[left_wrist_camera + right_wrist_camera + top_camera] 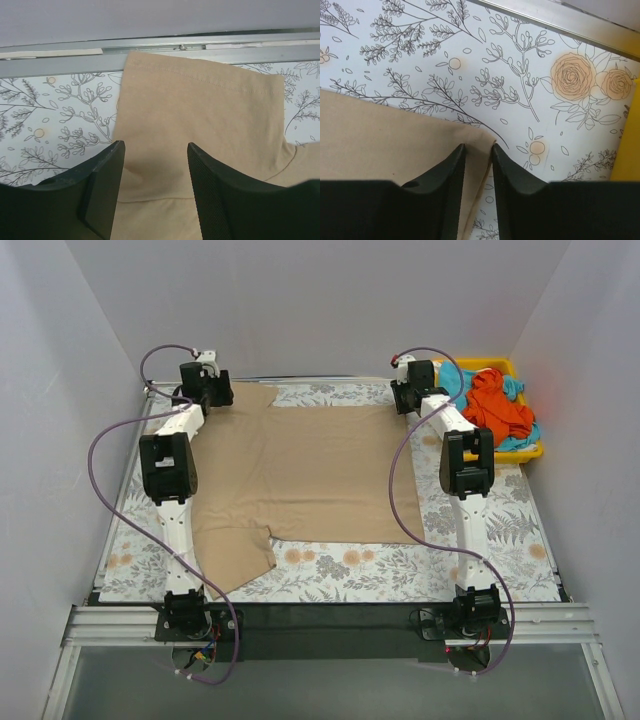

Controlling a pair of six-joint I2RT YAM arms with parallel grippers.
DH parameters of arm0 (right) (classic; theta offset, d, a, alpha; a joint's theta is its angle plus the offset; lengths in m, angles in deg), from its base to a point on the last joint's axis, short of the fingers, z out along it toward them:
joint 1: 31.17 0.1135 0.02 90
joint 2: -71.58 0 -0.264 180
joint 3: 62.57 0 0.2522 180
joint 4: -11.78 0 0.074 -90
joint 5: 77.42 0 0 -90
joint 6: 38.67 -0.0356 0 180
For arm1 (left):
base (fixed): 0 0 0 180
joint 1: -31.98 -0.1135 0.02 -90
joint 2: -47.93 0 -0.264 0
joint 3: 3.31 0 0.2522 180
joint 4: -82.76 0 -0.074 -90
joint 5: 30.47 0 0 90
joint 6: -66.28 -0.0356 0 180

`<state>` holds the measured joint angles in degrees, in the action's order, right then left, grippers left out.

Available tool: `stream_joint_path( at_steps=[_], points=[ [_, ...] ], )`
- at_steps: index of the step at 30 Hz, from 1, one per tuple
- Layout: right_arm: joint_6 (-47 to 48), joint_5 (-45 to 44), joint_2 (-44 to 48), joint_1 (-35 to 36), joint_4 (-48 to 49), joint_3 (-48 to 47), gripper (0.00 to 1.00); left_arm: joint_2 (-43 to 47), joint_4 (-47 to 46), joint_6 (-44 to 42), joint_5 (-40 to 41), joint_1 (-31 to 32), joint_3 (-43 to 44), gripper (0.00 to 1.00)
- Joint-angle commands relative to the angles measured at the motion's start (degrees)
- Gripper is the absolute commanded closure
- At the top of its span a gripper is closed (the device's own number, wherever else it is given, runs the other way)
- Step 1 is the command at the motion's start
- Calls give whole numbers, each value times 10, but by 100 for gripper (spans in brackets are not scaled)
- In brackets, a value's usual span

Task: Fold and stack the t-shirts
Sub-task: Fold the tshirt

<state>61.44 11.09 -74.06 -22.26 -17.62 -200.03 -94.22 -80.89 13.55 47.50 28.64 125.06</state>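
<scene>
We find the left gripper (155,150) spread open over the far-left sleeve of the tan t-shirt (310,470), and the right gripper (478,147) narrowed at its far-right corner, grip indeterminate.

Overhead from behind; wrist views close, sharing t-shirt (310,470).

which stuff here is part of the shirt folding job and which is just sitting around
Part of the job:
- tan t-shirt, spread flat on the table
- orange-red t-shirt, bunched in the tray
- turquoise t-shirt, bunched under the orange-red one

Just sitting around:
- yellow tray, at the far right corner
- floral table cover
</scene>
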Motion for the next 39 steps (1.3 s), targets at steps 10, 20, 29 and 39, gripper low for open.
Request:
stream_joint_path(
  at_steps=[10, 20, 29, 39],
  points=[
    [31, 44, -18, -6, -1, -6, 99, 15, 75, 17, -26, -53, 77, 49],
    [36, 53, 4, -6, -1, 10, 99, -45, 102, 10, -63, -55, 136, 47],
    [37, 62, 16, -6, -1, 14, 99, -47, 103, 17, -94, -47, 98, 45],
    [40, 75, 23, -5, -1, 16, 99, -95, 106, 4, -64, -26, 143, 48]
  ],
)
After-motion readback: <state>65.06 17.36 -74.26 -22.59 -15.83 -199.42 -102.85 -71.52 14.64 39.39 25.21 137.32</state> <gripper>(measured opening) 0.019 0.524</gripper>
